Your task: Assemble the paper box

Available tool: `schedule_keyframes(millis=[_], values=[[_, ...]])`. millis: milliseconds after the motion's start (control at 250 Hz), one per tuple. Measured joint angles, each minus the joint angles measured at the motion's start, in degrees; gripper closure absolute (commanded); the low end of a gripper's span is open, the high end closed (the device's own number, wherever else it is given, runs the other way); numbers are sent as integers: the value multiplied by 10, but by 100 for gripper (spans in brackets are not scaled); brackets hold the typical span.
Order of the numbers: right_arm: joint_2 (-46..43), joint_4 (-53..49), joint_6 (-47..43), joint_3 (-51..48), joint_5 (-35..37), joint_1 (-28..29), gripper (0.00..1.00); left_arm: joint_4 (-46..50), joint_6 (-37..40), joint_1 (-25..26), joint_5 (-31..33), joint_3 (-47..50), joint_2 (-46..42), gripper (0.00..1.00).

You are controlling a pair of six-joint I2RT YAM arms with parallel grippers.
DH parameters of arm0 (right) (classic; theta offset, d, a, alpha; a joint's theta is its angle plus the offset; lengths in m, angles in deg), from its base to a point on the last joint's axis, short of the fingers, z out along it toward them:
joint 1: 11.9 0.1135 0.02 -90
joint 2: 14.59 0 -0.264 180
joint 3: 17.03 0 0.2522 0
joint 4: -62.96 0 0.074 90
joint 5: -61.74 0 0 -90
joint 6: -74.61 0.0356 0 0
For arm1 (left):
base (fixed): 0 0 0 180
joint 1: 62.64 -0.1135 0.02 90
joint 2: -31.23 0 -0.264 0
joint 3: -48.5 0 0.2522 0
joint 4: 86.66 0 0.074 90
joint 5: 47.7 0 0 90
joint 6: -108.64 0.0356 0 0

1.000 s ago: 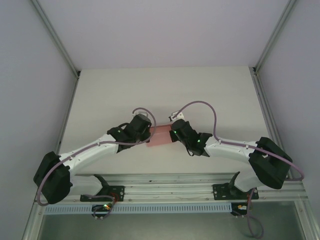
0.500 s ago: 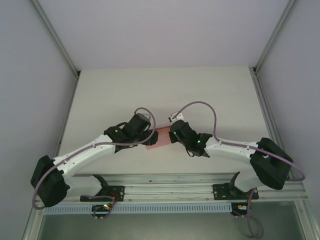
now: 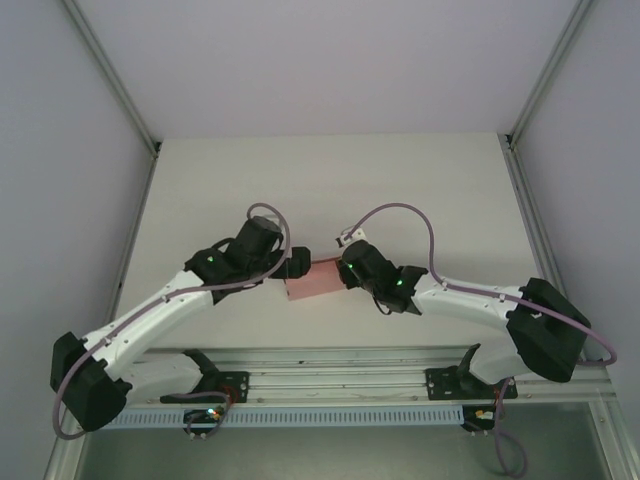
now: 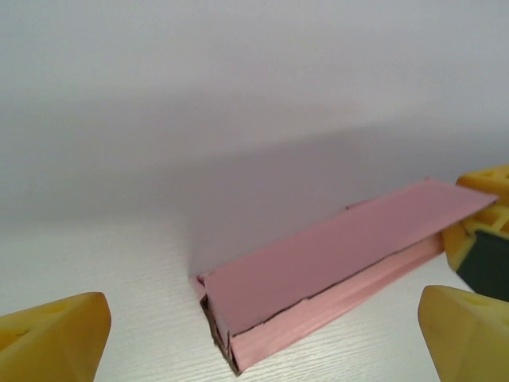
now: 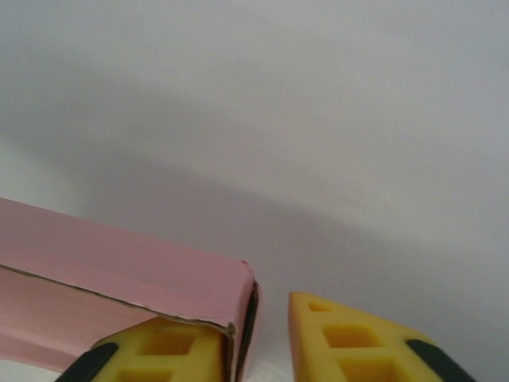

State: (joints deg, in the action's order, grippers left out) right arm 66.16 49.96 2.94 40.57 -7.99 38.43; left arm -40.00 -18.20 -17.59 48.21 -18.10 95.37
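1. At the middle of the white surface (image 3: 330, 190): the paper box (image 3: 312, 279), pink thin card, folded into a low rectangular shape and lying flat. In the left wrist view the paper box (image 4: 334, 259) shows a top panel over a low front wall, with a dark seam between the two and a dark gap at its near end.
2. At the left end of the paper box: left gripper (image 3: 293, 266). From the left wrist camera, the left gripper (image 4: 264, 306) has its yellow fingers (image 4: 52, 338) spread wide. One stands to each side of the box's near end, and both are apart from the card.
3. At the right end of the paper box: right gripper (image 3: 343, 272). From the right wrist camera, the right gripper (image 5: 262, 330) has its fingers (image 5: 171, 346) a narrow gap apart. The box's end corner (image 5: 242, 306) sits in that gap, against the left-hand one. Whether they press the card cannot be told.
4. Near side of the paper box: the two white arms, angled inward toward it.
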Motion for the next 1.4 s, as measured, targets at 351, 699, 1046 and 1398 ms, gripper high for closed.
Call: schedule_keyframes(millis=[351, 699, 1046, 1398], values=[[-41, -29, -4, 4, -41, 2, 59, 5, -33, -33, -16, 7, -16, 0], [-87, -37, 2, 5, -105, -3, 23, 13, -89, -64, -32, 34, -22, 0], [-26, -54, 76, 61, -143, -71, 35, -36, -129, -76, -71, 103, -22, 4], [7, -57, 130, 55, -180, -79, 53, -92, -141, -77, -94, 148, -24, 18]])
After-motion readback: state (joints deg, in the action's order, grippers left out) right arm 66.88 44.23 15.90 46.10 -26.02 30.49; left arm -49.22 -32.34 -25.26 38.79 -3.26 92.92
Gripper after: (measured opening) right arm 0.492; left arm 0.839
